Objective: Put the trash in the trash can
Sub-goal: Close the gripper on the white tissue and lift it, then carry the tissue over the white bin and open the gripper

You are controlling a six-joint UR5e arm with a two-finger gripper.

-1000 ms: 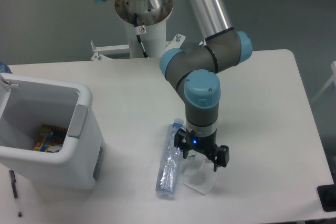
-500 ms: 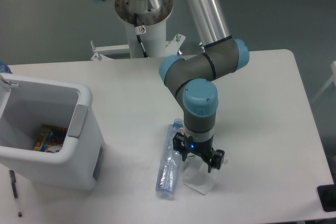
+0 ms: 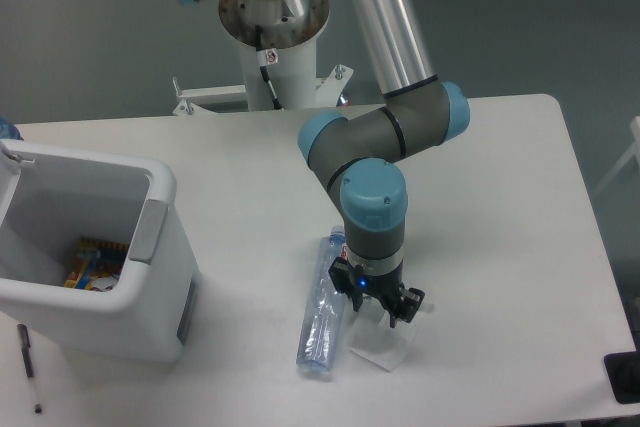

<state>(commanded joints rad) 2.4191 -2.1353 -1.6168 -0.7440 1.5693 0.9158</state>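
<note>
The tool (image 3: 376, 309) sits low over the wrapper (image 3: 383, 342) on the bench (image 3: 500, 207); whether its fingers grip cannot be told. The bottle (image 3: 322, 307) lies at its 9 o'clock, the trash can (image 3: 90, 247) farther that way.

My gripper (image 3: 377, 309) hangs right over the wrapper (image 3: 382, 343), which lies on the table (image 3: 500, 197) near the front edge. The bottle (image 3: 322, 312) lies just to the left of the wrapper, lengthwise front to back, touching it or nearly so. Well off to the left sits the trash can (image 3: 90, 257), with some stuff already down inside it. A pen (image 3: 29, 367) lies on the table in front of the can, at the far left.
</note>
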